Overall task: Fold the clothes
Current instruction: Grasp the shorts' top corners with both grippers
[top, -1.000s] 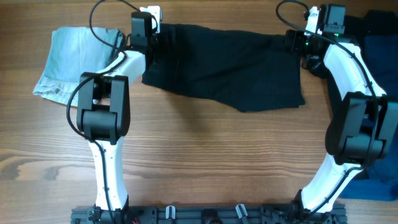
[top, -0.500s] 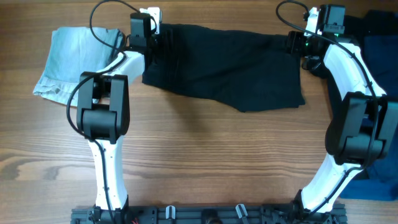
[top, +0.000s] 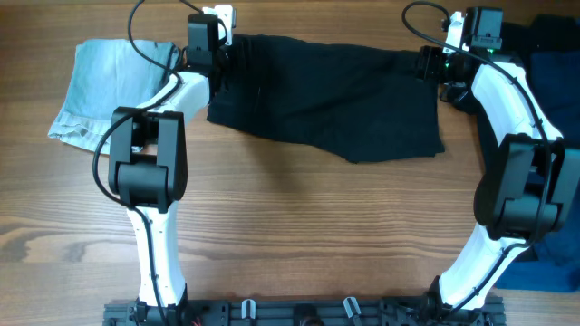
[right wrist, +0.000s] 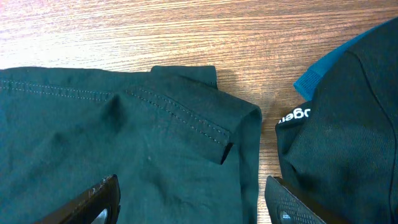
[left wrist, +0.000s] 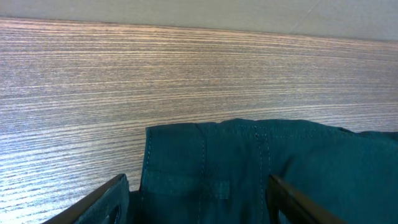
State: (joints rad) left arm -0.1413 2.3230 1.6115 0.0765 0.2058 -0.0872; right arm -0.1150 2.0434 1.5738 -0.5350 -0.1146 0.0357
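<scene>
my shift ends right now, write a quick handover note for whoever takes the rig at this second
Left gripper: open, fingers on either side of the far left corner of the dark garment, not closed on it.
Right gripper: open, at the same garment's far right corner.
Things: the dark garment lies partly folded at the far side of the table. A light grey garment lies to its left, apparently already folded. More dark clothes sit at the right edge.
Done: the dark garment is partly folded.
Left: probably close both grippers on the corners, then fold it.
</scene>
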